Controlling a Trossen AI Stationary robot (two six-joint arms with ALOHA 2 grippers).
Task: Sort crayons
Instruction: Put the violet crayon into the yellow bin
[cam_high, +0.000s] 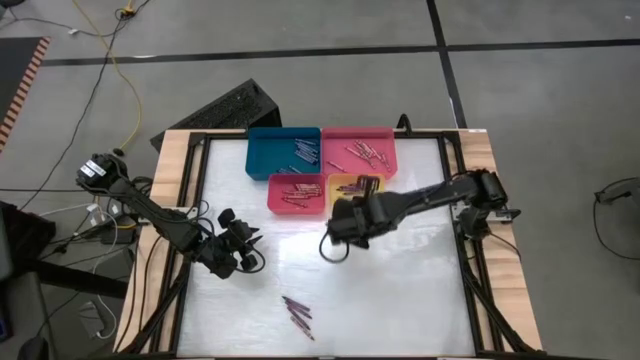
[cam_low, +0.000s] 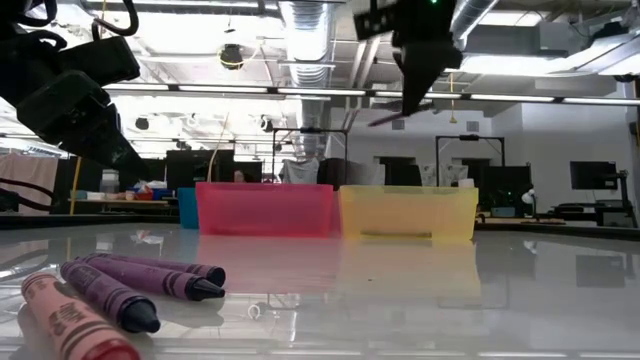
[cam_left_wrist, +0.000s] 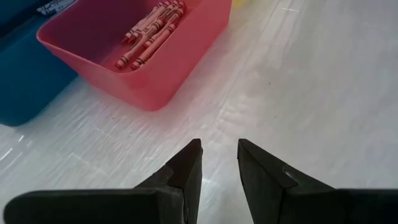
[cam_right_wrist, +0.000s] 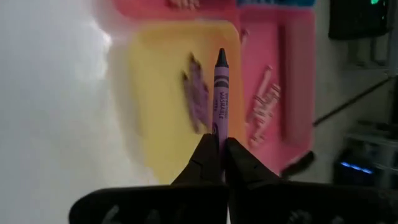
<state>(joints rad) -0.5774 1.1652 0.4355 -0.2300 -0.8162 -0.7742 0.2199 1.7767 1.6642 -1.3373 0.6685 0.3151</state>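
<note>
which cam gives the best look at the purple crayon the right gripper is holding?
Right wrist view: the purple crayon fills the frame's middle, pinched at one end in the right gripper, tip over the yellow tray. The low view shows it as a thin sliver up high. The high view hides it under the arm; the left wrist view misses it.

Open table (cam_high: 400, 290) across the near right half. Four trays (cam_high: 320, 167) clustered at the far edge, blocking that side. Right end effector (cam_high: 357, 205) mid-table, well apart from left end effector (cam_high: 245, 250). Loose crayons (cam_high: 298, 314) near the front edge, bare surface all round.
</note>
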